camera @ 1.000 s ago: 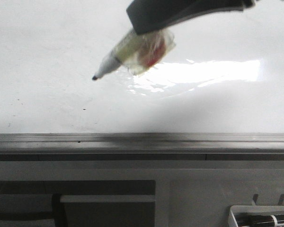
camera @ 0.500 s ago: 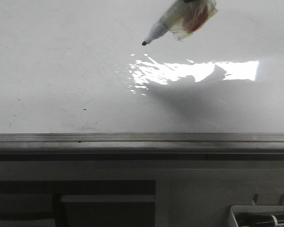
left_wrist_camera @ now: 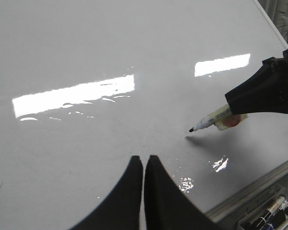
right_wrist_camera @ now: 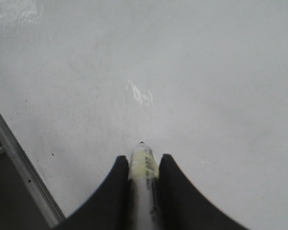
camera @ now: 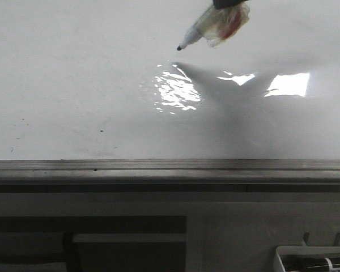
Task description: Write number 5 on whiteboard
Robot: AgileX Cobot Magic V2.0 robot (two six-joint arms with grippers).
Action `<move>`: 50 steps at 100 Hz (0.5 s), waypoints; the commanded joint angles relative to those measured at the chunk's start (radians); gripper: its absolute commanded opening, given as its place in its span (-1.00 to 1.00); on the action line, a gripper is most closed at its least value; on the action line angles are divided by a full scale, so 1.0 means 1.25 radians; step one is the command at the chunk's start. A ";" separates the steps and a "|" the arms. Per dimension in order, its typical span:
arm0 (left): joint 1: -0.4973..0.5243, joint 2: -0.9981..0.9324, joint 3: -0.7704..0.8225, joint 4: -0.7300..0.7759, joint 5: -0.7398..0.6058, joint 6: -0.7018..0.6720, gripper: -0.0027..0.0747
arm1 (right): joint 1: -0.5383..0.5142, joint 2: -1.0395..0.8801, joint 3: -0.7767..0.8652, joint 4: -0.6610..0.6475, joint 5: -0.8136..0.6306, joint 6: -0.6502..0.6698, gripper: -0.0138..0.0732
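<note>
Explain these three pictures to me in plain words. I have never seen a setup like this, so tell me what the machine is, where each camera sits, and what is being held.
This is a robot with two arms, each ending in a two-fingered gripper. One picture comes from a camera facing forward over the work surface; the other two come from small cameras on each wrist, so the dark fingers show at the bottom edge.

The surface is the whiteboard, glossy white with glare patches, a few tiny dark specks and a grey metal rail along its near edge. No writing shows on it yet.

The right gripper is closed around a marker, its black tip pointing at the board, close to it; whether it touches I cannot tell. The left gripper holds nothing, its fingers pressed together above the board. A tray of spare markers sits past the rail.
</note>
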 commanded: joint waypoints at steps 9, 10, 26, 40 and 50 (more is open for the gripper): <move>0.000 0.009 -0.022 -0.021 -0.046 -0.009 -0.98 | -0.004 0.019 -0.030 0.005 -0.072 -0.003 -0.79; 0.000 0.009 -0.022 -0.022 -0.046 -0.009 -0.98 | -0.004 0.019 -0.030 0.005 -0.074 -0.003 -0.79; 0.000 0.009 -0.022 -0.025 -0.044 -0.009 -0.98 | -0.004 0.030 -0.025 0.005 -0.081 -0.003 -0.79; 0.000 0.009 -0.022 -0.047 -0.039 -0.009 -0.98 | -0.004 0.030 -0.003 0.005 -0.059 -0.003 -0.79; 0.000 0.009 -0.022 -0.053 -0.031 -0.009 -0.98 | -0.003 0.030 0.021 0.011 -0.038 -0.003 -0.77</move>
